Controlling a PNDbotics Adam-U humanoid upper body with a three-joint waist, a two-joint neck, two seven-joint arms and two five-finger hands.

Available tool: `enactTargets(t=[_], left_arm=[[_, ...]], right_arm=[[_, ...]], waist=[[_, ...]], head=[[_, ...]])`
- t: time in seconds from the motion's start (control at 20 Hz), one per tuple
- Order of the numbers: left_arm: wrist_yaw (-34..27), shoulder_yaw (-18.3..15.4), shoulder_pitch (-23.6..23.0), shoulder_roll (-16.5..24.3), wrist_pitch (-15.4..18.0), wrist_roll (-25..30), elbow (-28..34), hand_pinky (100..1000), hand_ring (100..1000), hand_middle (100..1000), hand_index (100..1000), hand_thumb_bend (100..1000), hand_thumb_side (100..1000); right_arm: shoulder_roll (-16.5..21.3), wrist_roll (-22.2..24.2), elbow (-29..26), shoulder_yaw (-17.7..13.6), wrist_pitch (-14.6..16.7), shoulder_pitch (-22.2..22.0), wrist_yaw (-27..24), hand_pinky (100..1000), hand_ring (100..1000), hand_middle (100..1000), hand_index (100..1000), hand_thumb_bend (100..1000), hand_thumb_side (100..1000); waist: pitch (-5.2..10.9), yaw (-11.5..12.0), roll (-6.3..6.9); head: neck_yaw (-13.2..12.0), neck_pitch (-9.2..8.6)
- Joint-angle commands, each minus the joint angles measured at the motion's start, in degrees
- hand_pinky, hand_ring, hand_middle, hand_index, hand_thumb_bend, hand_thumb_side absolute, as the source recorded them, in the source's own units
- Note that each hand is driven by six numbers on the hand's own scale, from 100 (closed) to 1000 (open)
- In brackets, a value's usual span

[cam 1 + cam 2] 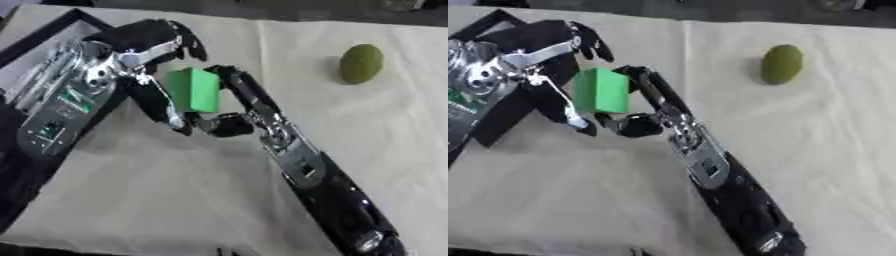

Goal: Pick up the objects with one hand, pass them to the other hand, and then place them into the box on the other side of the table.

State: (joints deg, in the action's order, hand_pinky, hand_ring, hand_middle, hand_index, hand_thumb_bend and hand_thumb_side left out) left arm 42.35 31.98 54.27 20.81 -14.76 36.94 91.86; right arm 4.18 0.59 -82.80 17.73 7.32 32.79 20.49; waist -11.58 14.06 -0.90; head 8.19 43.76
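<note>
A counter [175, 200] covered in pale cream cloth fills the view. At its left edge sits a shallow black-rimmed box [44, 37], only partly visible behind the left arm.

The robot's left hand [149, 47], black and silver, reaches in from the left. Its fingers curl above and below a bright green rectangular block [194, 90], open around the block's left side, not yet gripping it. The right hand [232, 107] reaches up from the lower right. Its long fingers lie along the block's right face and its thumb curls in beneath, so this hand alone pinches the block. The block is held upright by the right hand only, above the counter, just beside the box.

Well apart, toward the far right, a small olive-green oval fruit [360, 63] lies alone on the cloth.

This looks like the middle of the handover. To do it well, the left hand should probably close fully round the block before the right hand lets go. The right fingers should then open straight and draw back without tipping the block.
</note>
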Motion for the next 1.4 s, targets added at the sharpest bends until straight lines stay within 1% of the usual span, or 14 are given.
enactTargets(t=[0.05, 0.25, 0.35, 0.4, 0.45, 0.5, 0.6, 0.75, 0.8, 0.95, 1.1, 1.2, 1.35, 1.4], left_arm=[[0.9, -0.5, 1.3, 0.1, 0.6, -0.3, -0.7, 812, 756, 739, 806, 835, 170], [2.1, -0.5, 1.1, -0.1, 0.9, -1.6, -2.3, 803, 749, 729, 797, 807, 164], [2.8, -0.7, 1.1, -0.2, 1.0, -2.9, -2.8, 793, 739, 716, 781, 750, 173], [3.1, -0.8, 1.0, -0.3, 0.9, -3.8, -2.9, 787, 731, 707, 772, 701, 183], [3.4, -0.8, 1.0, -0.3, 0.8, -4.6, -3.0, 786, 730, 705, 770, 693, 185], [3.5, -0.9, 0.9, -0.4, 0.7, -5.4, -2.9, 780, 721, 694, 756, 637, 207], [3.2, -0.9, 0.7, -0.4, 0.1, -6.6, -2.7, 769, 705, 675, 736, 569, 227], [2.3, -0.8, 0.5, -0.4, -0.8, -7.4, -2.7, 750, 680, 641, 704, 527, 237], [2.1, -0.7, 0.5, -0.4, -0.9, -7.5, -2.7, 740, 664, 617, 674, 493, 231], [1.4, -0.7, 0.4, -0.4, -1.1, -7.5, -2.5, 725, 640, 591, 635, 461, 205], [0.5, -0.7, 0.3, -0.4, -1.2, -7.3, -2.6, 719, 615, 550, 576, 420, 123], [-0.1, -0.6, 0.3, -0.4, -1.1, -7.1, -2.4, 718, 609, 536, 556, 403, 100], [-0.7, -0.6, 0.3, -0.3, -1.2, -7.0, -2.3, 718, 609, 536, 556, 403, 100], [-0.7, -0.6, 0.3, -0.3, -1.2, -7.0, -2.2, 704, 586, 499, 484, 378, 100]], right_arm=[[-0.5, 0.2, 0.0, 0.2, 1.1, 0.9, -2.1, 702, 633, 459, 494, 312, 100], [-0.7, 0.6, 1.2, 0.5, 2.5, 0.8, -5.4, 700, 632, 457, 493, 293, 100], [-0.8, 0.8, 1.8, 0.6, 2.9, 0.8, -6.6, 699, 631, 456, 493, 293, 100], [-0.8, 0.8, 2.1, 0.6, 3.0, 0.8, -6.9, 699, 631, 456, 493, 293, 100], [-0.8, 0.8, 2.3, 0.6, 3.0, 0.8, -7.2, 699, 631, 456, 493, 293, 100], [-0.8, 0.8, 2.4, 0.6, 3.0, 0.8, -7.3, 699, 631, 456, 493, 294, 100], [-0.8, 0.8, 2.5, 0.6, 3.0, 0.8, -7.2, 698, 631, 456, 493, 297, 100], [-0.9, 0.9, 2.5, 0.6, 2.9, 0.7, -6.9, 696, 631, 455, 493, 297, 100], [-0.9, 0.9, 2.5, 0.7, 2.9, 0.7, -6.9, 696, 631, 455, 493, 299, 100], [-1.0, 0.9, 2.5, 0.7, 2.9, 0.7, -6.8, 695, 630, 455, 492, 301, 100], [-1.0, 1.0, 2.5, 0.8, 3.0, 0.7, -6.8, 695, 630, 455, 493, 304, 100], [-1.0, 1.1, 2.5, 0.8, 3.0, 0.7, -6.8, 694, 631, 455, 494, 305, 100], [-1.0, 1.2, 2.5, 0.8, 3.0, 0.7, -6.7, 694, 631, 455, 494, 305, 100], [-1.0, 1.2, 2.5, 0.8, 3.0, 0.7, -6.7, 693, 636, 459, 505, 312, 100]], waist=[[0.73, 0.1, 0.31], [0.70, 0.2, 0.34], [0.70, 0.3, 0.32], [0.70, 0.3, 0.31], [0.69, 0.4, 0.29], [0.67, 0.4, 0.26], [0.60, 0.4, 0.20], [0.53, 0.4, 0.16], [0.51, 0.4, 0.14], [0.50, 0.4, 0.11], [0.50, 0.4, 0.06], [0.48, 0.4, 0.05], [0.47, 0.4, 0.05], [0.47, 0.4, 0.05]], head=[[0.0, 0.15], [-0.6, -0.05], [-0.7, -0.17], [-0.7, -0.23], [-0.7, -0.29], [-0.7, -0.38], [-0.7, -0.54], [-0.7, -0.47], [-0.7, -0.39], [-0.8, -0.33], [-0.7, -0.38], [-0.6, -0.43], [-0.6, -0.47], [-0.6, -0.46]])
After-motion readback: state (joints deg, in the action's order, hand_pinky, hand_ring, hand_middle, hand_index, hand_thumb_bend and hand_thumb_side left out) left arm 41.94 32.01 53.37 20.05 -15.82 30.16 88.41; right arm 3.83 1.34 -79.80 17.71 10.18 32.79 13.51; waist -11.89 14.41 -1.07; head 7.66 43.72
